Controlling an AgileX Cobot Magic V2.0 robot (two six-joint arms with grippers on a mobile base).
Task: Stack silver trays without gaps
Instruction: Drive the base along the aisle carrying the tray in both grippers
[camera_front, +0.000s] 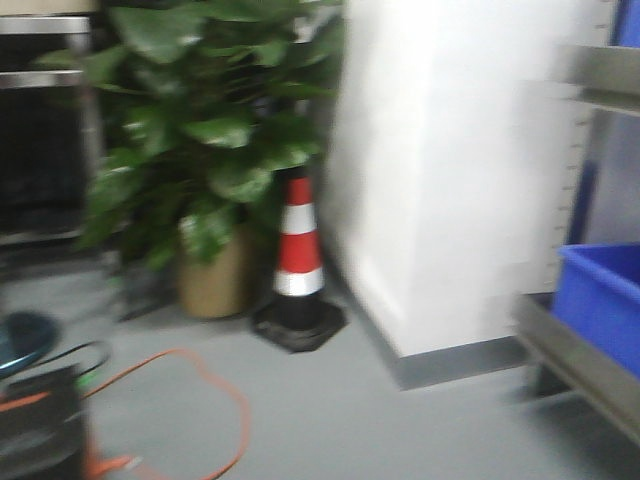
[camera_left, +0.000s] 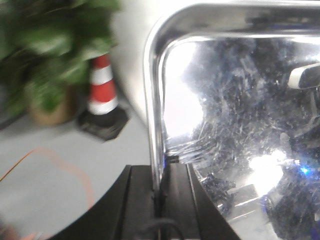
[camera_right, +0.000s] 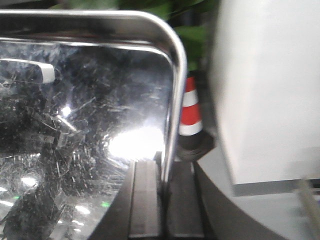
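One silver tray (camera_left: 240, 115) is held up between both arms, its scratched shiny inside filling each wrist view. My left gripper (camera_left: 160, 172) is shut on the tray's left rim, one black finger (camera_left: 137, 200) outside and one inside. The same silver tray (camera_right: 85, 115) shows in the right wrist view, where my right gripper (camera_right: 164, 172) is shut on its right rim. The tray's rounded corners are at the top of both views. Neither the tray nor the grippers appear in the front view.
A red-and-white traffic cone (camera_front: 298, 262) stands on the grey floor beside a potted plant (camera_front: 205, 150) and a white wall block (camera_front: 450, 170). At right is a metal shelf frame (camera_front: 575, 365) holding a blue bin (camera_front: 605, 300). An orange cable (camera_front: 215, 385) loops across the floor.
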